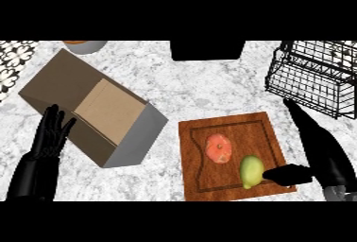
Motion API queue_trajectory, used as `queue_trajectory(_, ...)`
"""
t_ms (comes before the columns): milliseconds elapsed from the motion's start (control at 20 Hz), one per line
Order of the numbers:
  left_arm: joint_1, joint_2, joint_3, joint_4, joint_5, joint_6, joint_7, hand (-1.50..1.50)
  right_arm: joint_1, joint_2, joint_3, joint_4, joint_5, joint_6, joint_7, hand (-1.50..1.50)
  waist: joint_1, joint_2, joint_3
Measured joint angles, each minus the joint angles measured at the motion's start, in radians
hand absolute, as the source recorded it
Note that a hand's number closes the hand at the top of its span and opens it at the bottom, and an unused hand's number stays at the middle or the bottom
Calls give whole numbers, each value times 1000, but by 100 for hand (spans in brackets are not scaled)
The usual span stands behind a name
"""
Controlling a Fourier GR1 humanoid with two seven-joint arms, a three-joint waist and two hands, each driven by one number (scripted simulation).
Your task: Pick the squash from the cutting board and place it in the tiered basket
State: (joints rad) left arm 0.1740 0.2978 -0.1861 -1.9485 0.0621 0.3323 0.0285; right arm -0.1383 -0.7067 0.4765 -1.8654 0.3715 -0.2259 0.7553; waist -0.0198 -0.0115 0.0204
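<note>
Squash [251, 171] sits upright-ish on the cutting board [230, 128] near the worktop's front edge, long axis front-to-back. Right robot hand [315, 156] is just beside it, fingers straight, thumb touching.

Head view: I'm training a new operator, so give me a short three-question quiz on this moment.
1. True or false: the squash already lies in the tiered basket.
2. Which hand is beside the squash? A) left hand B) right hand
3. Fill in: the squash and the orange-pink fruit both lie on the ____.

Key: 1. false, it lies on the cutting board. 2. B; its thumb touches the squash's right side, fingers straight. 3. cutting board.
</note>
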Motion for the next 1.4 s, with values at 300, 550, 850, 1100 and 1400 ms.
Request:
queue_trajectory(300, -1, -9, -12, 1, -13, 3, 0, 0, -44, 25, 96, -13, 95, 80, 187, -150, 7, 1, 1)
queue_trajectory(550, 0, -15, -22, 5, -23, 2, -4, 0, -87, 89, 151, 9, 137, 121, 268, -150, 18, 2, 4)
queue_trajectory(850, -6, -17, -22, 9, -31, 2, 1, 0, -136, 187, 202, 55, 177, 151, 306, -150, 20, 3, 6)
queue_trajectory(1100, -3, -20, -20, 10, -38, 3, -5, 0, -154, 227, 225, 114, 183, 192, 331, -150, 17, 5, 7)
queue_trajectory(1400, -9, -24, -17, 13, -40, 1, 2, 0, -181, 291, 235, 184, 184, 232, 349, -150, 13, 5, 7)
